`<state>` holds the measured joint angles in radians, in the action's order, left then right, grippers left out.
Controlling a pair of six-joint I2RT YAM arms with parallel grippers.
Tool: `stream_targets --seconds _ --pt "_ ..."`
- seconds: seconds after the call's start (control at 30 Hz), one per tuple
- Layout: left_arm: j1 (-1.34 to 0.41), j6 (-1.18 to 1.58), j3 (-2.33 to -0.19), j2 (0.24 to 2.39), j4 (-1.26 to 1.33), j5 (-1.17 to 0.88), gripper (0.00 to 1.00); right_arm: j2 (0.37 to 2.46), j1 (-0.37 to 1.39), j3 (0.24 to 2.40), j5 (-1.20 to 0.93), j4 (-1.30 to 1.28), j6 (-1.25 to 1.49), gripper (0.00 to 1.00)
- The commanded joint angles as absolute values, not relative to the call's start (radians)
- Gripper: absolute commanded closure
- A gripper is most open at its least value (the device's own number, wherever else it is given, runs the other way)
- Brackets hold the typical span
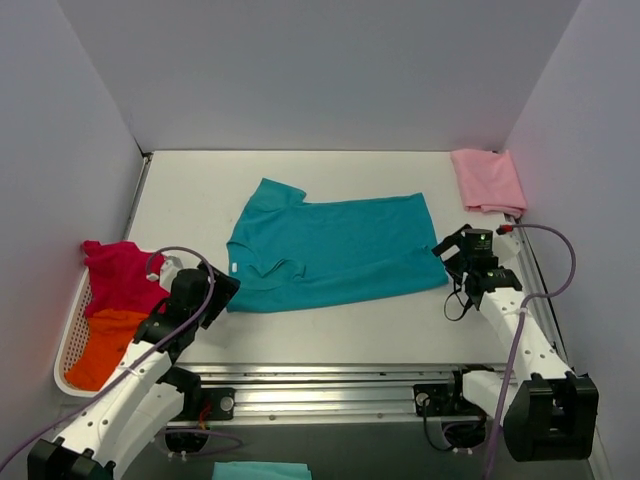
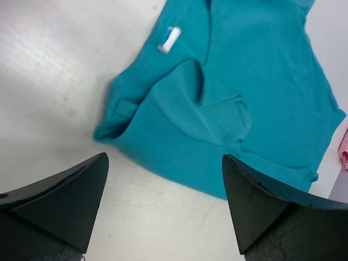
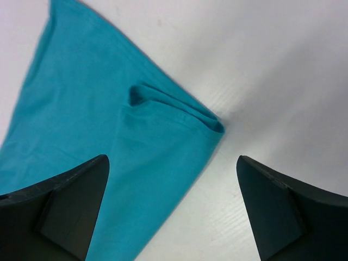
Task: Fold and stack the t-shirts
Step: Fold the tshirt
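four shirts showed in the overhead view, all soft, light cloth that would likely sag, wrinkle and slide on the smooth table (image 1: 200, 190), so i judged each was best taken by pinching a corner or folded edge through all its layers, not the middle. at the table's left edge a white basket (image 1: 72, 335) held the magenta-red shirt (image 1: 120, 272) and the orange shirt (image 1: 105, 345), both crumpled. just right of it, the left gripper (image 2: 164, 157) hung with fingers spread wide, pinching nothing, the collar-end corner of the teal shirt (image 1: 330, 250) lying just ahead of it, apart from both fingers. the teal shirt lay flat across the middle of the table, seemingly doubled over, one sleeve toward the far edge. its folded hem-end corner lay under the right gripper (image 3: 171, 157), likewise spread and empty. the pale pink shirt (image 1: 488, 180) sat folded at the far right corner.
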<state>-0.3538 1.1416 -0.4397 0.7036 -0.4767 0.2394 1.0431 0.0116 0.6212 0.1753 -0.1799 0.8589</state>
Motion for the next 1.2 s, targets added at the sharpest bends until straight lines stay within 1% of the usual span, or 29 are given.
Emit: stream_targets --seconds 0.0,0.07,0.1,0.13,0.17,0.2,0.23,0.27,0.3,0.33,0.37,0.4,0.43,0.47,0.5,0.53,0.57,0.6,0.7,0.8,0.9,1.17 --pt "-0.348 1.039 -0.534 0.771 -0.279 0.273 0.06 1.049 0.005 0.699 0.201 -0.113 0.819 0.0" --pt "-0.292 0.985 -0.56 0.911 -0.136 0.229 0.06 1.097 0.005 0.725 0.181 -0.014 0.805 0.0" --pt "-0.253 0.947 -0.58 0.97 0.003 0.128 0.06 1.13 0.005 0.761 0.164 0.02 0.804 0.0" --pt "-0.217 0.924 -0.618 1.106 0.096 0.068 0.06 1.203 0.005 0.787 0.158 0.041 0.805 0.0" --pt "-0.145 0.904 -0.653 1.179 0.173 0.01 0.06 1.238 0.005 0.813 0.156 0.084 0.792 0.0" --pt "-0.114 0.864 -0.704 1.263 0.252 -0.048 0.06 1.305 0.005 0.849 0.128 0.112 0.79 0.0" --pt "-0.092 0.833 -0.766 1.425 0.27 -0.134 0.06 1.334 0.005 0.867 0.111 0.136 0.795 0.0" --pt "-0.068 0.803 -0.908 1.503 0.281 -0.167 0.06 1.357 0.003 0.882 0.1 0.185 0.793 0.0" --pt "-0.061 0.743 -0.984 1.584 0.27 -0.193 0.06 1.403 0.005 0.897 0.091 0.207 0.796 0.0" --pt "-0.057 0.718 -1.14 1.733 0.255 -0.239 0.06 1.423 0.005 0.925 0.072 0.23 0.798 0.0" --pt "-0.051 0.678 -1.217 1.803 0.221 -0.258 0.06 1.463 -0.023 0.942 0.075 0.238 0.799 0.0" --pt "-0.049 0.663 -1.292 1.933 0.194 -0.268 0.06 1.48 -0.025 0.966 0.075 0.245 0.801 0.0" --pt "-0.046 0.651 -1.369 1.995 0.164 -0.285 0.06 1.505 -0.026 0.979 0.065 0.267 0.804 0.0" --pt "-0.034 0.637 -1.493 2.046 0.14 -0.304 0.06 1.522 -0.029 0.988 0.051 0.278 0.81 0.0" --pt "-0.026 0.638 -1.552 2.142 0.127 -0.327 0.06 1.558 -0.031 1.0 0.04 0.288 0.813 0.0" --pt "-0.02 0.64 -1.607 2.185 0.114 -0.36 0.06 1.578 -0.031 1.015 0.017 0.307 0.815 0.0" --pt "-0.015 0.638 -1.706 2.221 0.079 -0.362 0.06 1.606 -0.031 1.025 0.012 0.311 0.815 0.0" --pt "-0.011 0.632 -1.759 2.288 0.045 -0.359 0.06 1.618 -0.032 1.032 0.011 0.316 0.818 0.0" --pt "-0.009 0.601 -1.938 2.402 -0.089 -0.336 0.06 1.652 -0.037 1.048 0.008 0.337 0.819 0.01" --pt "-0.014 0.597 -2.031 2.477 -0.132 -0.344 0.06 1.667 -0.04 1.048 -0.028 0.362 0.825 0.01" --pt "-0.021 0.597 -2.08 2.532 -0.169 -0.341 0.06 1.678 -0.04 1.045 -0.038 0.385 0.831 0.01" --pt "-0.094 0.581 -2.207 2.617 -0.259 -0.337 0.05 1.698 -0.04 1.035 -0.055 0.408 0.828 0.01"
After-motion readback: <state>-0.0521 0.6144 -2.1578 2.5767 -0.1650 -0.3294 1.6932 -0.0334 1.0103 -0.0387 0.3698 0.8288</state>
